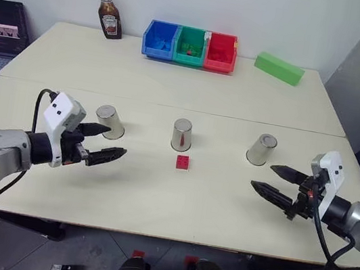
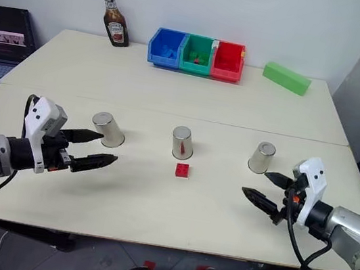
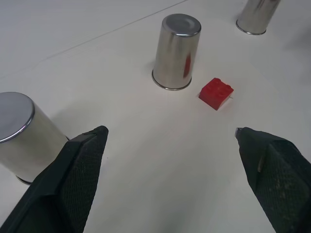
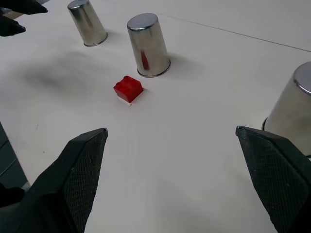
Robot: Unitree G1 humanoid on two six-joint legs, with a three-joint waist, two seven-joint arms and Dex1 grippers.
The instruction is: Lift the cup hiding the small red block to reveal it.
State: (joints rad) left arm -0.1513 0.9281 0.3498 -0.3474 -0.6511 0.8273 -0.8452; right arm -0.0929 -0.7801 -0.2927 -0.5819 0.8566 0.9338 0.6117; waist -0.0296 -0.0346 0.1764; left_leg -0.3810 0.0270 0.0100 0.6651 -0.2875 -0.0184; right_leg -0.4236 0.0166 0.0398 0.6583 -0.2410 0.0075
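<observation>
The small red block (image 1: 182, 162) lay uncovered mid-desk, just before the middle cup (image 1: 181, 134), all three cups standing inverted, while the left gripper (image 1: 106, 143) and right gripper (image 1: 273, 179) hovered wide apart, empty.

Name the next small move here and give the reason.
Probably none but holding off: the small red block already lies uncovered before the middle cup, all three cups stand inverted, and the left gripper and right gripper hover open and empty.
</observation>
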